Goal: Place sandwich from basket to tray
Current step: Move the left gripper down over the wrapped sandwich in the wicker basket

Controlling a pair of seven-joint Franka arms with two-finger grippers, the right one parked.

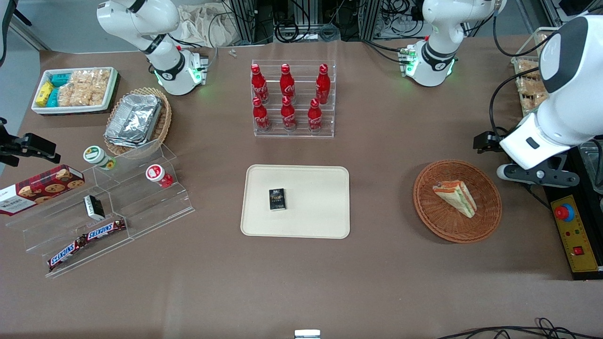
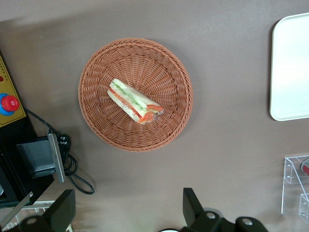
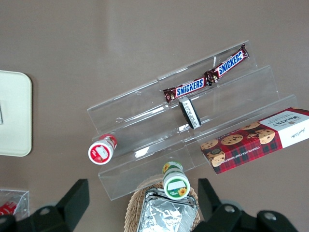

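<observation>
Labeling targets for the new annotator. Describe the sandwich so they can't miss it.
Find the cream tray mid-table, then the round reddish-brown wicker basket toward the working arm's end. The sandwich lies in it: a wrapped triangular wedge with orange and green filling. The open end effector hovers above.

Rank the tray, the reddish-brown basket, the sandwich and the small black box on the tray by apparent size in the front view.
1. tray
2. basket
3. sandwich
4. black box
The gripper hangs open above the basket, holding nothing.
</observation>
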